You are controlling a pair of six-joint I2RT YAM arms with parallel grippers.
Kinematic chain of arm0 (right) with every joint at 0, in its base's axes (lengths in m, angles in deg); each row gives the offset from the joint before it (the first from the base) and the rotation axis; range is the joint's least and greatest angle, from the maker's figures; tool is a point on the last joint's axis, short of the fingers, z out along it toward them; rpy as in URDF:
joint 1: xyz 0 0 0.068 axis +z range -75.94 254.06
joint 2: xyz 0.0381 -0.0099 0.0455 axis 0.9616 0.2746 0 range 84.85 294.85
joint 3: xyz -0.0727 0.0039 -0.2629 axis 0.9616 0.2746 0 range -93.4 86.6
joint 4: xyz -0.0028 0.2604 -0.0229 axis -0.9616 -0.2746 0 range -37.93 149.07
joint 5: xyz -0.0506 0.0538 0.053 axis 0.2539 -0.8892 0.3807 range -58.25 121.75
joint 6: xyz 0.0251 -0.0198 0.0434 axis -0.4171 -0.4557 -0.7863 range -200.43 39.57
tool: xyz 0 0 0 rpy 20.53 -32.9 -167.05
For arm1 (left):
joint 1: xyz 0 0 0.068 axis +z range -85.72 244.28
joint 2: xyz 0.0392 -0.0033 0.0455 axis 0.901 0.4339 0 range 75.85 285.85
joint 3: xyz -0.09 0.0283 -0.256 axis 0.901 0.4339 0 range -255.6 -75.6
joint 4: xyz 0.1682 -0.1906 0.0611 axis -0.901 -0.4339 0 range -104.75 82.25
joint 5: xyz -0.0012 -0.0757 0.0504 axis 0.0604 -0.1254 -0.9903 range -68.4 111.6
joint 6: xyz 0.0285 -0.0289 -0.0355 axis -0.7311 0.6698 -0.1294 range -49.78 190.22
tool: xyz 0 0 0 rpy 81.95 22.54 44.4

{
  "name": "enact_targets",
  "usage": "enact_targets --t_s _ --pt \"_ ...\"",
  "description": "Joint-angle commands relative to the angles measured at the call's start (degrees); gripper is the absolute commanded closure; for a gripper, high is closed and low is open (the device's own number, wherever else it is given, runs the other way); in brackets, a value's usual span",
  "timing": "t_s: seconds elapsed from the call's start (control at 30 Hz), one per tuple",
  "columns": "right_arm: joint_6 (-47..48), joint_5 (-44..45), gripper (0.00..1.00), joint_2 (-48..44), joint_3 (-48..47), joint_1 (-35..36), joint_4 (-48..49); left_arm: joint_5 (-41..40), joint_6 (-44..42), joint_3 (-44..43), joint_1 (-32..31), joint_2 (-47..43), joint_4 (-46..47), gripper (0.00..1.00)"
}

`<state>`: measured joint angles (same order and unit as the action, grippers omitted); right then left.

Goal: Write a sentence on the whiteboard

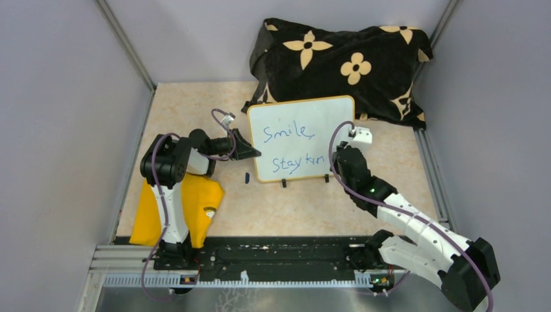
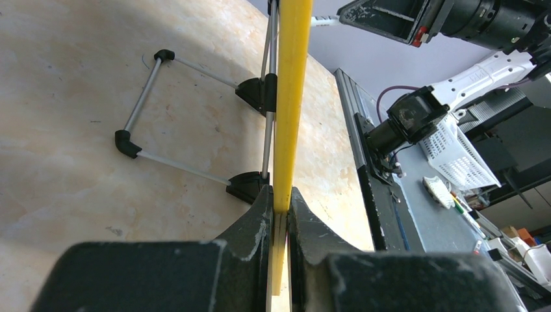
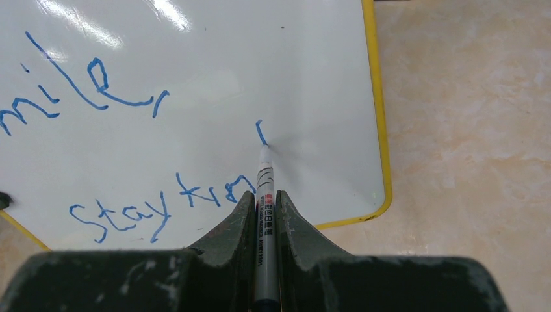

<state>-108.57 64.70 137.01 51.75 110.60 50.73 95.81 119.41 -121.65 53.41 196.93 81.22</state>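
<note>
The whiteboard [image 1: 301,123] stands on its wire feet mid-table, with blue writing "Smile," and "stay" plus a few more letters. My left gripper [image 1: 249,153] is shut on the board's left yellow rim [image 2: 290,97], seen edge-on in the left wrist view between my fingers [image 2: 250,224]. My right gripper [image 1: 338,155] is shut on a white marker [image 3: 264,214]. The marker's tip touches the board [image 3: 214,78] just below a short blue stroke [image 3: 260,132], to the right of the last letters.
A black flowered cloth [image 1: 344,65] lies bunched behind the board. A yellow cloth [image 1: 195,201] lies by the left arm's base. A small dark blue cap [image 1: 247,177] lies on the table left of the board's feet. Grey walls enclose the table.
</note>
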Motion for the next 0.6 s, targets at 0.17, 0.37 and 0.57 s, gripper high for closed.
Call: enact_targets --t_s 0.17,0.37,0.57 --pt "-3.3 -1.1 1.0 -1.3 2.6 -0.9 -1.7 0.2 -1.2 0.6 -0.6 3.6 6.8 1.0" --pt "-4.5 -1.7 1.0 -2.4 4.1 -0.9 -2.2 0.2 -1.2 0.5 -0.6 3.6 6.9 1.0" --pt "-5.1 -2.2 1.0 -3.0 4.6 -0.9 -2.9 0.3 -1.2 0.5 -0.6 3.6 6.8 1.0"
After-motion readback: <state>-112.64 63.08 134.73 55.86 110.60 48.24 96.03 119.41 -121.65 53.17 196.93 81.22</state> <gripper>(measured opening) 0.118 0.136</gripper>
